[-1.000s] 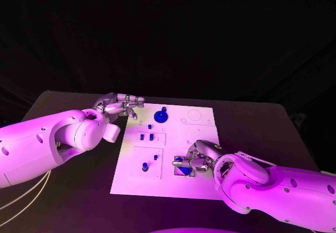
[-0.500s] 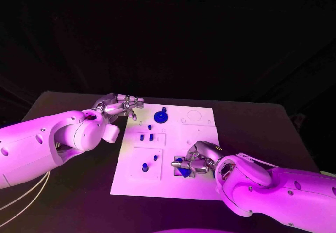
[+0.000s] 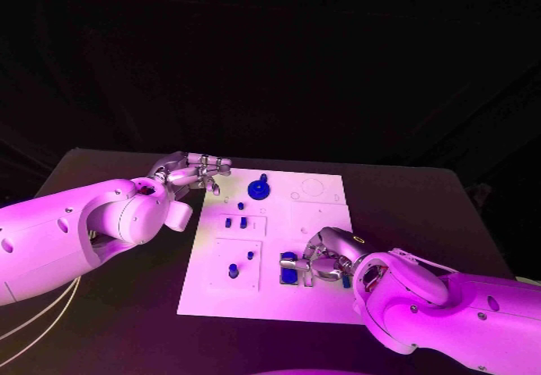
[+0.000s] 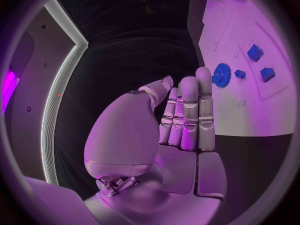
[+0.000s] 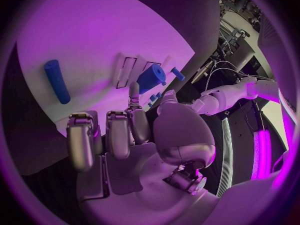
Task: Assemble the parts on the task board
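On the near right part of the white task board (image 3: 270, 301), the right hand (image 3: 319, 259) sits low over a round blue part (image 3: 294, 266), fingers curled around it; looks like a pinch between thumb and a finger, so it holds the part. Right wrist view shows the same part (image 5: 150, 77) at a fingertip (image 5: 134, 91), next to rectangular slots cut in the board (image 5: 119, 35). Small hard plastic piece by the look, light, stiff, probably slick; best taken around its round sides, since a loose pinch could let it twist. A blue cylinder (image 5: 57, 81) lies flat on the board a little apart from the hand, likely rolls if nudged.

Left hand (image 3: 194, 169) hovers at the far left corner of the board, holding nothing, fingers close together and slightly bent, not spread wide; same in the left wrist view (image 4: 185, 116). A blue gear (image 3: 260, 187) stands just beside it, seen also at (image 4: 221, 75), with two small blue pieces (image 4: 254, 52) further along the board.

Other parts: two short pegs (image 3: 234, 222) mid-board, more pegs (image 3: 234, 269) in the near left panel. These stand well apart from the right hand. Judged obstacle: the hand's own fingers crowd the slot area, so seating the part needs care not to knock the cylinder
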You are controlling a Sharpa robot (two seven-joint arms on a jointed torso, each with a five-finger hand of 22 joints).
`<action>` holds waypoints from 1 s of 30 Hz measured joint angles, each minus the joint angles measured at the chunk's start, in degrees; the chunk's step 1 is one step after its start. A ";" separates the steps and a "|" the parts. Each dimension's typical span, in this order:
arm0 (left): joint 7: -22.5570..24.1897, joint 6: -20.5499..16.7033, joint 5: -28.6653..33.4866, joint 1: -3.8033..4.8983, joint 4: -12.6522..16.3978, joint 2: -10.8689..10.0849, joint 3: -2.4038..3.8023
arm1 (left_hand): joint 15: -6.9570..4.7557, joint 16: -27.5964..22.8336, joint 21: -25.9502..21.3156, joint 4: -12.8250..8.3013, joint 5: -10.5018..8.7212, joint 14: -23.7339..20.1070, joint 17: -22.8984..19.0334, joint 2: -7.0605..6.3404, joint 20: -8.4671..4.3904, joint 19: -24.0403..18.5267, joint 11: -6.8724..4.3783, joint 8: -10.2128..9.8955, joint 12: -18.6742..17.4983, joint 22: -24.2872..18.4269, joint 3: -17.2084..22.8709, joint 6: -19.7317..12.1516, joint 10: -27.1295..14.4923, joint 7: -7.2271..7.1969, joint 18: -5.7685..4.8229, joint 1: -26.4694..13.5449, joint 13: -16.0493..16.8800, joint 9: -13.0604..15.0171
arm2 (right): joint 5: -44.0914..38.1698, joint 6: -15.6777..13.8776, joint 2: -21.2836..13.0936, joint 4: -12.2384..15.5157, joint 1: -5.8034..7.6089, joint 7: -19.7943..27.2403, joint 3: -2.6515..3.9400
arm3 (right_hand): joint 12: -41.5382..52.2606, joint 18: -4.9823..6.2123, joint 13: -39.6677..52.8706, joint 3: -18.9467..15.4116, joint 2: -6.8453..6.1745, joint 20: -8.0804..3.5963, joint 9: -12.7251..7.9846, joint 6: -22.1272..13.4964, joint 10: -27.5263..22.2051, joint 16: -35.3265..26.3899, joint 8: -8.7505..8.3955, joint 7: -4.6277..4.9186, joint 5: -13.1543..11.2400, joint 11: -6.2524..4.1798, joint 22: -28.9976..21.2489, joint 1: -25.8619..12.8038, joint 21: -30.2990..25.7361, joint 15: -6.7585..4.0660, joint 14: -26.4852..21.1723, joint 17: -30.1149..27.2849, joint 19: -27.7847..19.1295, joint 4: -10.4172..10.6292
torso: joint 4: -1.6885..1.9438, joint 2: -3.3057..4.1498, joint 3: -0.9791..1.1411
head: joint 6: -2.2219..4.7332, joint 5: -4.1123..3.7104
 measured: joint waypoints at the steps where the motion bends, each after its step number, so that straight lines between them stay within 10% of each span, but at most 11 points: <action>1: 0.00 0.00 0.00 0.00 -0.01 0.00 0.00 | 0.00 0.00 0.00 0.00 0.00 0.00 0.00 0.00 0.00 0.00 0.00 0.00 0.00 0.00 0.00 0.00 0.00 0.00 0.00 0.00 0.00 0.00 | -0.01 0.00 -0.10 0.05 0.00 0.00 0.00 | 0.00 0.00 0.00 0.08 0.00 0.00 0.00 0.00 0.00 0.00 0.00 0.00 0.00 0.00 0.00 0.00 0.00 0.00 0.00 0.00 0.00 -0.08 | 0.00 0.00 0.00 | 0.02 -0.01; 7: -0.01 0.02 0.00 -0.01 -0.05 0.01 0.00 | 0.00 0.00 0.00 0.00 0.00 0.00 0.00 0.00 0.00 0.00 0.00 0.00 0.00 0.00 0.00 0.00 0.00 0.00 0.00 0.00 -0.01 0.00 | -0.05 0.06 -0.93 0.64 0.02 0.16 0.02 | 0.00 0.00 0.00 0.84 0.63 0.00 0.00 0.00 0.00 0.00 0.00 0.00 1.91 0.00 0.00 1.28 0.00 0.00 0.00 0.00 0.00 -0.36 | 0.02 0.01 0.00 | 0.05 -0.04; 18: -0.02 0.04 0.00 -0.01 -0.12 -0.02 -0.01 | 0.00 0.00 0.00 0.00 0.00 0.00 0.01 0.00 0.00 0.00 0.20 0.00 0.00 0.01 0.00 0.00 -0.20 0.00 0.00 0.00 -0.01 0.01 | 1.59 0.18 -2.49 1.83 0.03 3.99 0.03 | 0.28 0.00 0.33 2.96 -0.08 0.00 -0.01 -0.42 -0.07 0.00 0.24 -0.42 11.26 0.10 -0.01 14.61 0.00 0.01 0.00 -0.01 0.00 -5.24 | 0.01 0.05 -0.01 | -0.13 -0.04; 30: -0.02 0.10 0.00 -0.01 -0.14 0.01 -0.02 | 0.00 0.00 0.00 0.00 0.00 0.00 0.01 0.00 0.00 0.00 0.20 0.00 0.00 0.01 0.00 0.00 -0.20 0.00 0.00 0.00 -0.02 0.01 | 3.58 0.10 -1.49 1.10 0.02 6.85 0.01 | 0.33 0.00 0.58 3.67 0.07 0.00 -0.21 -0.42 0.08 0.00 0.24 -0.42 10.63 0.04 -0.02 17.77 0.00 0.02 0.00 -0.02 0.00 -6.54 | 0.14 0.09 -0.03 | -0.24 -0.23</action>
